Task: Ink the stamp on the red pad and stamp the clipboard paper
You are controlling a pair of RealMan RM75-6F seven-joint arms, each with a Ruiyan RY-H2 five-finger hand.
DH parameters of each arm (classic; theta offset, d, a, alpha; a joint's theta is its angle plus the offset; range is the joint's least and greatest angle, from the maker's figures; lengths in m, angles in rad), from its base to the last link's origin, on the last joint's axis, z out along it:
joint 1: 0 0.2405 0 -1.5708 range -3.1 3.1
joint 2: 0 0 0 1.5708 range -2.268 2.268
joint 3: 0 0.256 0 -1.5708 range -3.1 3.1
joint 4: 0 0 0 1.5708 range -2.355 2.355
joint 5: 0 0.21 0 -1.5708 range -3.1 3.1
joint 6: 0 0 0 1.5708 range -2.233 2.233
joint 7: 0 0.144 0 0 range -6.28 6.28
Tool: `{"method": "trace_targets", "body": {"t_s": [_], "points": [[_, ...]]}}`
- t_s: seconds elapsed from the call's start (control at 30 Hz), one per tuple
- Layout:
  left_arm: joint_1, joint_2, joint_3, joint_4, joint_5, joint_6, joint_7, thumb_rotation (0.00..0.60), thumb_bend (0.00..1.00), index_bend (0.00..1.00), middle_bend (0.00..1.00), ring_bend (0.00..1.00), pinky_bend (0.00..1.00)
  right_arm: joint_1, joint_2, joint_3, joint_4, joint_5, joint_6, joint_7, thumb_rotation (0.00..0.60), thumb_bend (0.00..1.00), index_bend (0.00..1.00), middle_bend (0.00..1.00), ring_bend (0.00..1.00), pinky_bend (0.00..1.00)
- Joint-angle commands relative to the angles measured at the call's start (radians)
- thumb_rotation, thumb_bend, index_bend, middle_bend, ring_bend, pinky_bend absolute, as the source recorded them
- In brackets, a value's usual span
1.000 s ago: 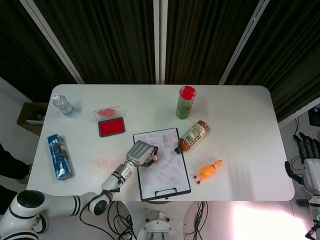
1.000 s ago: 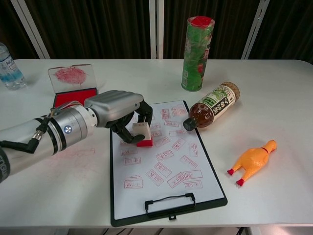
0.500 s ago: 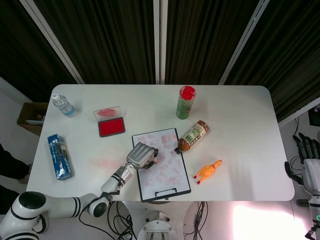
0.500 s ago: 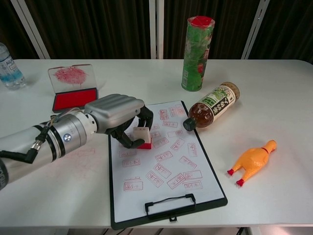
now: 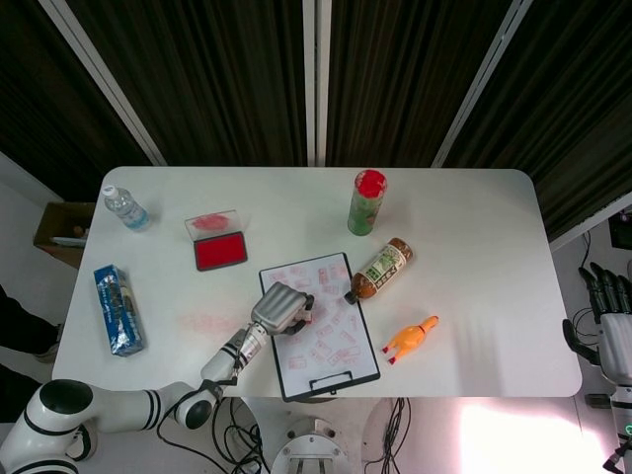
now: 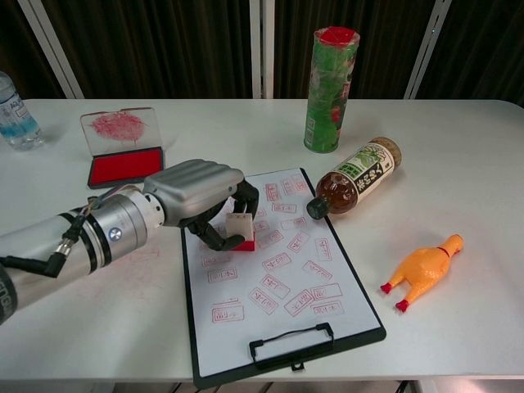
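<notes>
My left hand [image 6: 201,196] [image 5: 279,307] grips a small stamp [image 6: 240,228] with a white block body and red base, its base down on the clipboard paper [image 6: 282,278] [image 5: 321,331]. That paper carries several red stamp marks. The black clipboard [image 6: 191,319] lies at the table's front centre, clip toward me. The red ink pad [image 6: 123,167] [image 5: 219,250] sits open at the left, its clear lid [image 6: 119,125] smeared red behind it. My right hand [image 5: 607,321] hangs off the table's right edge, fingers apart, holding nothing.
A brown bottle [image 6: 355,178] lies on its side touching the clipboard's top right corner. A green can with a red lid [image 6: 330,80] stands behind it. An orange rubber chicken [image 6: 422,270] lies at the right. A water bottle [image 5: 125,207] and blue carton [image 5: 118,309] are at the left.
The left hand with the stamp has pulled slightly toward me on the paper. The clipboard has shifted and turned a little under it. The right hand stayed still.
</notes>
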Motion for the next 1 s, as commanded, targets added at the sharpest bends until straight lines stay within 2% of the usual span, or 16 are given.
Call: {"method": "trace_targets", "body": {"t_s": [0.03,0.37,0.6,0.87,1.0], "points": [[0.001,-0.003,0.003,0.007,0.004,0.0,0.004,0.6,0.41,0.72,0.72,0.75,0.78,0.0,0.001,0.0,0.0,0.001,0.0,0.0,0.6,0.34,0.0,0.0,0.0,0.0],[0.005,-0.006,0.003,0.014,0.016,-0.001,0.002,0.6,0.41,0.73,0.73,0.75,0.78,-0.001,-0.001,0.001,0.003,0.004,0.0,0.003,0.6,0.34,0.0,0.0,0.0,0.0],[0.009,0.009,-0.023,-0.007,0.02,0.015,-0.019,0.6,0.41,0.73,0.73,0.75,0.79,-0.001,-0.003,0.003,0.003,0.002,0.003,0.005,0.6,0.34,0.0,0.0,0.0,0.0],[0.022,0.121,-0.101,-0.171,-0.007,0.043,-0.086,0.6,0.41,0.73,0.73,0.75,0.79,-0.003,-0.005,0.005,0.004,-0.001,0.011,0.008,0.6,0.34,0.0,0.0,0.0,0.0],[0.049,0.194,-0.115,-0.242,0.0,0.093,-0.099,0.6,0.41,0.73,0.73,0.75,0.79,-0.002,-0.006,0.003,0.001,-0.005,0.011,0.006,0.6,0.34,0.0,0.0,0.0,0.0]]}}
